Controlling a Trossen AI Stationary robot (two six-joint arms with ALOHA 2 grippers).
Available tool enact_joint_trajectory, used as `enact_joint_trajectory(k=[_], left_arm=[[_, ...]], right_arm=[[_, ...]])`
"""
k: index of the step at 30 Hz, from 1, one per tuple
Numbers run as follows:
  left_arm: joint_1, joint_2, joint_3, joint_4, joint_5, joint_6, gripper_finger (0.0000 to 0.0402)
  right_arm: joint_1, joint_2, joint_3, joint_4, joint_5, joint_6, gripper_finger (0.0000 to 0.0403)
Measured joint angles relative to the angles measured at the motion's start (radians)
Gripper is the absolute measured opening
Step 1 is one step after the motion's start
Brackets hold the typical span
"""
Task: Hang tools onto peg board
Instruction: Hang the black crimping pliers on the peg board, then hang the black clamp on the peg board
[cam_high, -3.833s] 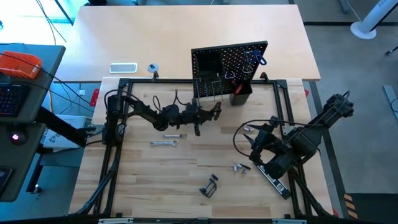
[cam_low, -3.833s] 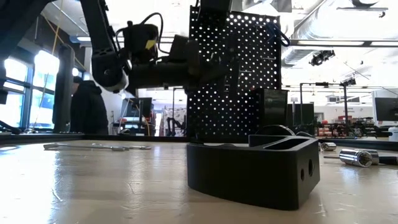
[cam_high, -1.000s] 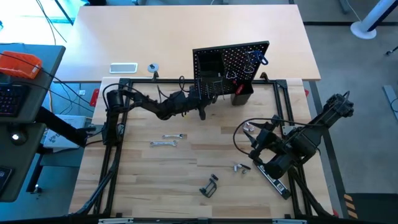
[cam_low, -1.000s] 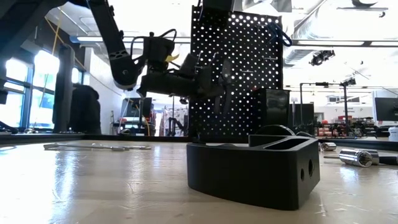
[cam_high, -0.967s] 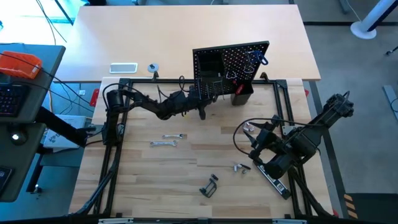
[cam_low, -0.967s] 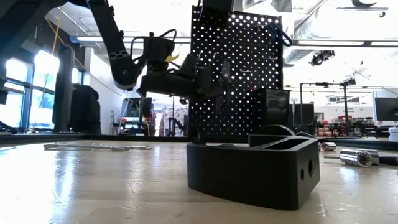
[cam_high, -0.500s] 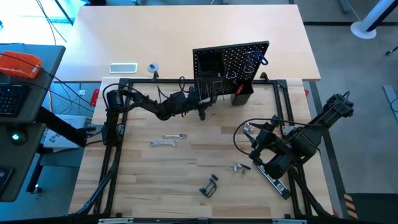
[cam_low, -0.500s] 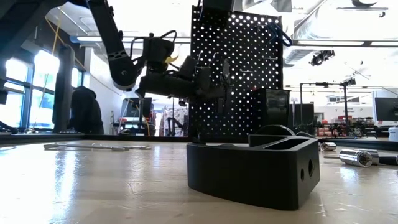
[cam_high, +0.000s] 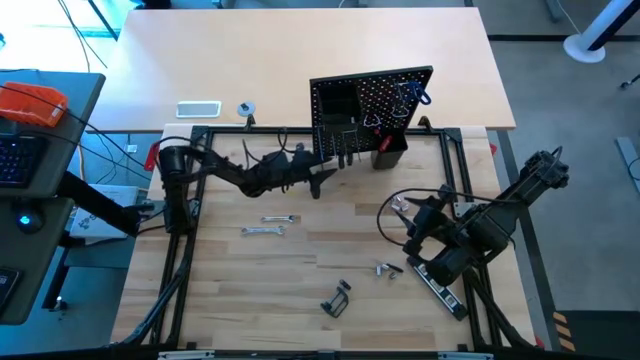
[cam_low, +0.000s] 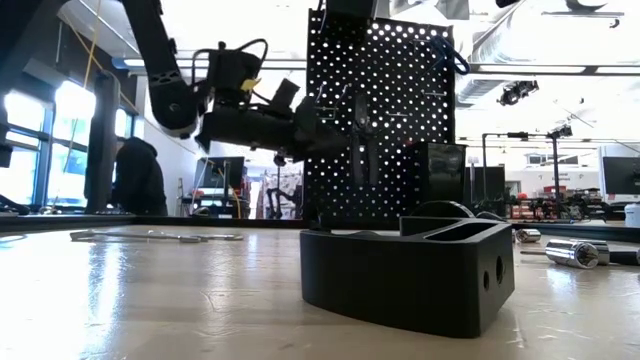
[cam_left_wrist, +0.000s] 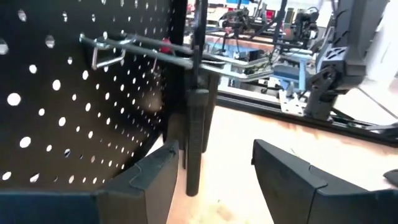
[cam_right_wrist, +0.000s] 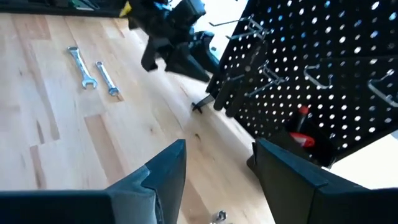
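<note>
Beside the peg board (cam_high: 372, 105), L gripper (cam_high: 322, 178) sits w/ fingers wide, empty; black tool (cam_left_wrist: 196, 134) hangs on hook (cam_left_wrist: 146, 50). R gripper (cam_right_wrist: 217, 180) wide, empty.

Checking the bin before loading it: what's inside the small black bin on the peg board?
In the bin on the peg board, red-handled tools stick out; their lower ends are hidden.

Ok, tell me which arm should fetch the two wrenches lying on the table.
Left. The left gripper hangs open and empty just off the peg board, with the wrenches close below it. The right gripper waits farther off, across the table.
</note>
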Motion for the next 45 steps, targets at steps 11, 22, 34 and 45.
enact_joint_trajectory(k=[11,22,34,45], left_arm=[[-0.015,-0.125,-0.139,-0.008,-0.005,0.002,0.0200],[-0.149,-0.192,-0.282,-0.010,0.053,-0.015,0.0200],[-0.347,-0.192,-0.300,-0.009,0.052,-0.032,0.0200],[-0.469,-0.192,-0.300,-0.014,0.022,-0.064,0.0200]], right_arm=[[0.016,0.008,0.000,0.001,-0.153,0.008,0.0185],[0.106,0.119,0.000,0.048,-0.177,0.006,0.0185],[0.114,0.368,0.000,0.134,-0.196,-0.014,0.0185],[0.133,0.439,0.000,0.192,-0.368,0.009,0.0185]])
